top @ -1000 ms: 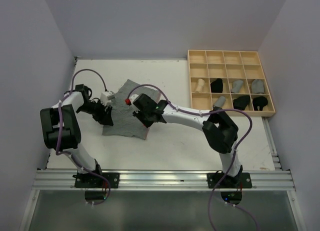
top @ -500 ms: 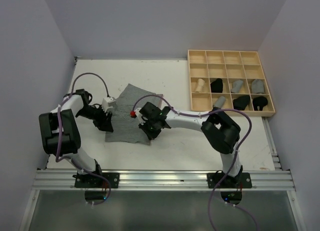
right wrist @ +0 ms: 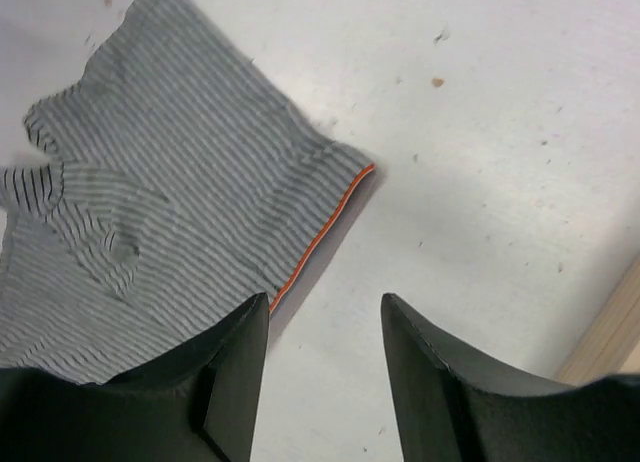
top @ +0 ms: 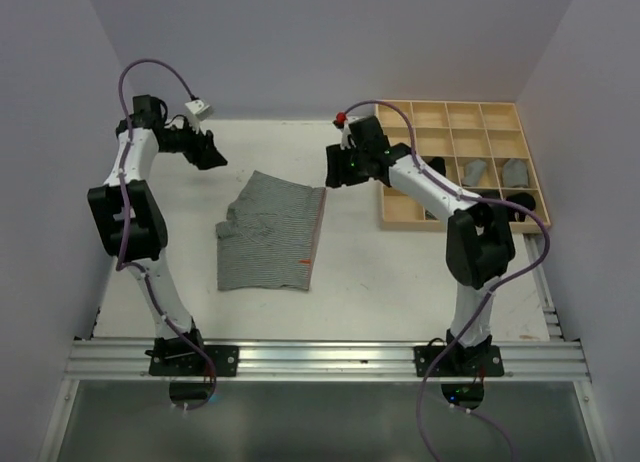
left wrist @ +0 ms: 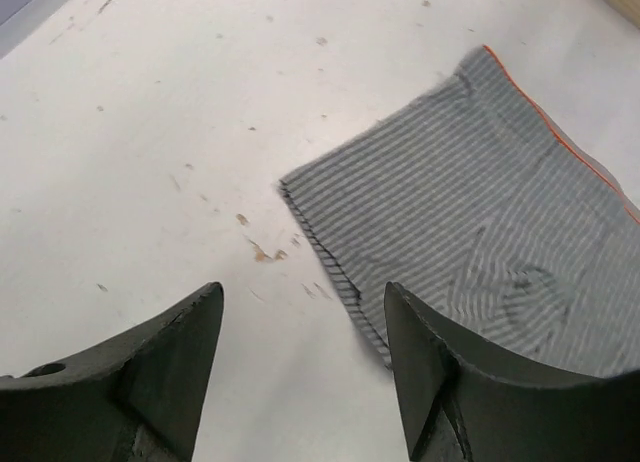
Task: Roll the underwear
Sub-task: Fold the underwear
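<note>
From above, the striped grey underwear [top: 268, 234] is lying spread flat left of the middle of the table [top: 400, 272], its orange-trimmed edge facing right. The left gripper [top: 207, 152] is hovering near the far-left corner, and the right gripper [top: 335, 169] beside the tray [top: 463, 103].

In the left wrist view, the jaws are standing apart, gripping nothing, over a cloth corner.

In the right wrist view, the jaws are likewise gaping empty above the orange trim.

Flattening looks done. Rolling is calling for both grippers to descend and pinch one edge.
</note>
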`<action>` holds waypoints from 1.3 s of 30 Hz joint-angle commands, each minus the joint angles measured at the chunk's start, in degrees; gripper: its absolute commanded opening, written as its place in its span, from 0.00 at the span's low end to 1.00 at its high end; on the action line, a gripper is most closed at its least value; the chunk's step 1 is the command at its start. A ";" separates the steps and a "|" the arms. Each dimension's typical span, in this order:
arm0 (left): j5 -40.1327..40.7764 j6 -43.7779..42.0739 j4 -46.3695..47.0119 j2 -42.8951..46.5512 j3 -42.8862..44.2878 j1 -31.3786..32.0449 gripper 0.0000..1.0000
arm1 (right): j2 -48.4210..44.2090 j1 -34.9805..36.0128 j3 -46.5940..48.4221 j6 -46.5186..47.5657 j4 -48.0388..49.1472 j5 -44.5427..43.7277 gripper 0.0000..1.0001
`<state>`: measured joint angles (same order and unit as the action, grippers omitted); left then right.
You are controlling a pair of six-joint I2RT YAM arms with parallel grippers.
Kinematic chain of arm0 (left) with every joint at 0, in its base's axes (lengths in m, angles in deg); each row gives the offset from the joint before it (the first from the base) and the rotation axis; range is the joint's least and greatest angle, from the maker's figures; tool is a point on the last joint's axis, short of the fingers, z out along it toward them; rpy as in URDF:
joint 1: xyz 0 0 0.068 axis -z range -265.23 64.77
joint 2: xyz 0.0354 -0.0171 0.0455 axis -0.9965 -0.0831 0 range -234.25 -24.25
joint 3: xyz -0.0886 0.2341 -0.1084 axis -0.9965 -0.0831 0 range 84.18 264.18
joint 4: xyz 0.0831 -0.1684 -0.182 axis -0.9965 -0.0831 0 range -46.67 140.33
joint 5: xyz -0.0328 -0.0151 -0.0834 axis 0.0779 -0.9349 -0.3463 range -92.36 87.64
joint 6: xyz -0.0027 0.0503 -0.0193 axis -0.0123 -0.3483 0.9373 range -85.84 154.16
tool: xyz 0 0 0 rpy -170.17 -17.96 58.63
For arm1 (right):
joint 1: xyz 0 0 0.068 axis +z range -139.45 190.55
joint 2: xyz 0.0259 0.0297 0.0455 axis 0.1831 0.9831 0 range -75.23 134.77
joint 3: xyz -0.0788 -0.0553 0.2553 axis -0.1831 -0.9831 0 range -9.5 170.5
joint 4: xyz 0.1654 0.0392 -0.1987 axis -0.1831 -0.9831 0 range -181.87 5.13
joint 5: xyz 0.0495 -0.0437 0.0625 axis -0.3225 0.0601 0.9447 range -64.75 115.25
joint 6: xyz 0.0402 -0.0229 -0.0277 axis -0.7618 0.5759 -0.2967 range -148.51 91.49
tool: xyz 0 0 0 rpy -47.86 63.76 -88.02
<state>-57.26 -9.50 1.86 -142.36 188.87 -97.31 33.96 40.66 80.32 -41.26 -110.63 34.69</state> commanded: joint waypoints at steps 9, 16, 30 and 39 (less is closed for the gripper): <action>7.34 21.68 27.81 -13.19 3.15 6.80 0.67 | 19.03 -3.04 14.06 -14.22 5.01 2.60 0.53; 8.14 22.83 28.61 -18.74 4.47 8.12 0.65 | 22.82 -3.04 13.54 -15.28 8.88 2.96 0.53; 2.43 18.79 21.31 -20.76 3.07 8.12 0.47 | 24.94 -3.21 11.78 -14.32 10.73 5.95 0.46; 1.19 17.03 18.85 -20.76 2.54 8.30 0.36 | 25.02 -3.39 10.20 -12.91 11.69 6.83 0.27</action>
<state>-54.50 9.05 22.63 -162.90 192.17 -88.96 58.02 37.45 91.51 -55.40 -98.54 41.02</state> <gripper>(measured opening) 0.376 0.291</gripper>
